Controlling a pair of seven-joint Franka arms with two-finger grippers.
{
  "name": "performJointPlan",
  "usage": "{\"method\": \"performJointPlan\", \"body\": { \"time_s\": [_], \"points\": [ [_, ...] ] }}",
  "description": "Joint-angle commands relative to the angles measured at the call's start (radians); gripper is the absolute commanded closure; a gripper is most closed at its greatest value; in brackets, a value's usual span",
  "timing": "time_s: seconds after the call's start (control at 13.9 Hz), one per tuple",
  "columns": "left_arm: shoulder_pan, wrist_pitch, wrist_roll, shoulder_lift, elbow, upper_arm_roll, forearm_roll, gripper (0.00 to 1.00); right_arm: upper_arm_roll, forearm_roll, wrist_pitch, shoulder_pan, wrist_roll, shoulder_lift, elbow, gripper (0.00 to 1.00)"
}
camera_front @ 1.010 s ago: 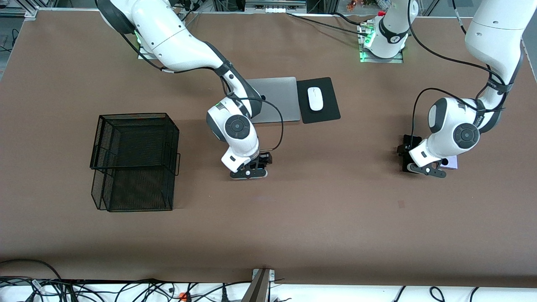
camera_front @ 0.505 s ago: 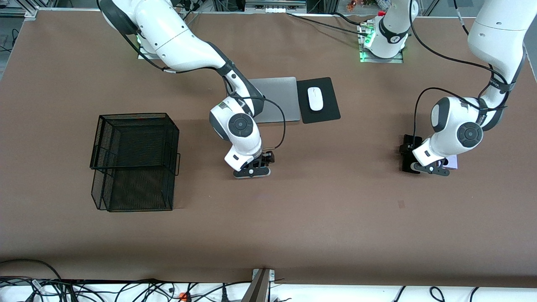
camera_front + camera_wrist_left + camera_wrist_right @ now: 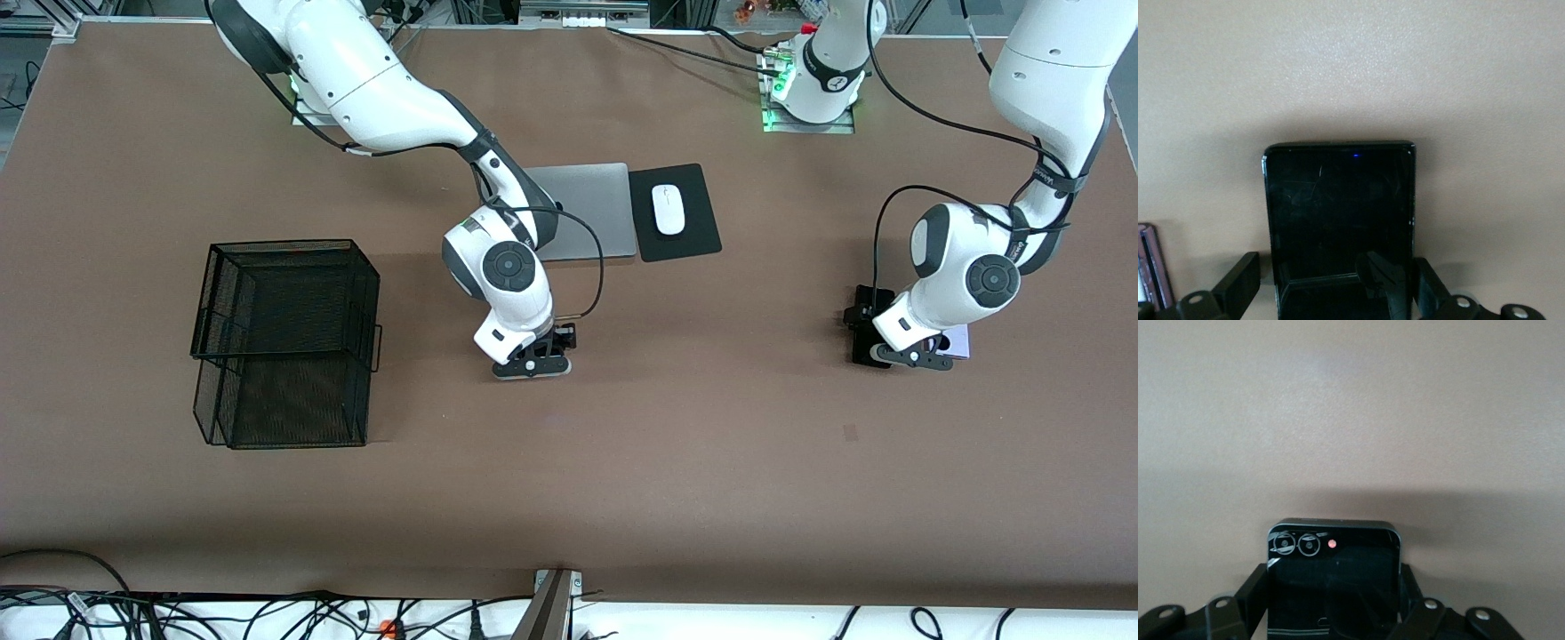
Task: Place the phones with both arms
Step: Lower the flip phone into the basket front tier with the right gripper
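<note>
**Fingers clamp one phone, straddle another**

Fingers of the right gripper (image 3: 531, 365) have closed onto the folded black phone (image 3: 1331, 580) near the middle of the table (image 3: 711, 462); in the right wrist view the dark pads (image 3: 1255, 593) sit flush against both of its side edges, its twin lenses and red dot facing up. The left gripper (image 3: 909, 356) hangs low at the left arm's end of the table with its fingers (image 3: 1238, 283) spread wide, one on each side of the longer black slab phone (image 3: 1338, 220), not yet touching it.

From largest to smallest: the black wire basket (image 3: 284, 342) stands toward the right arm's end and looks the likely drop spot, though nothing confirms it. A grey laptop (image 3: 587, 209) lies farther from the front camera than the right gripper, with a white mouse (image 3: 669, 209) on a black pad (image 3: 676, 213) beside it. A pale lavender phone (image 3: 958, 342) peeks out just beside the left gripper, and its edge shows in the left wrist view too.

To do this step well, the right arm should lift straight up before swinging, so the phone does not drag or twist in the grip. The left should close squarely on the slab's long edges and keep clear of the lavender phone alongside. A smooth glassy casing could slip, so I would move gently.
</note>
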Motion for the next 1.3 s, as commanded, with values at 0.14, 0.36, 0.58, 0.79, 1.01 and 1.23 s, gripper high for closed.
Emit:
{"method": "performJointPlan", "body": {
  "time_s": [0.14,0.36,0.58,0.79,1.01,1.23],
  "points": [
    [0.007,0.026,-0.009,0.032,-0.007,-0.007,-0.021,0.69,-0.019,-0.004,-0.210,-0.044,0.038,-0.156,0.020,0.99],
    [0.007,0.022,-0.013,0.033,-0.002,-0.007,-0.021,0.91,-0.021,-0.004,-0.428,-0.119,-0.025,-0.291,0.017,0.99],
    [0.005,0.014,-0.013,0.029,0.008,-0.007,-0.021,1.00,-0.066,-0.004,-0.591,-0.197,-0.258,-0.390,-0.003,0.99],
    [-0.002,-0.101,-0.012,0.021,0.071,-0.008,-0.021,1.00,-0.178,0.017,-0.600,-0.232,-0.471,-0.520,-0.148,0.99],
    [-0.002,-0.202,-0.016,0.010,0.120,-0.022,-0.021,1.00,-0.301,0.102,-0.544,-0.240,-0.617,-0.655,-0.361,0.99],
    [-0.004,-0.245,-0.024,0.006,0.151,-0.036,-0.023,1.00,-0.378,0.100,-0.389,-0.240,-0.697,-0.795,-0.639,0.99]
  ]
}}
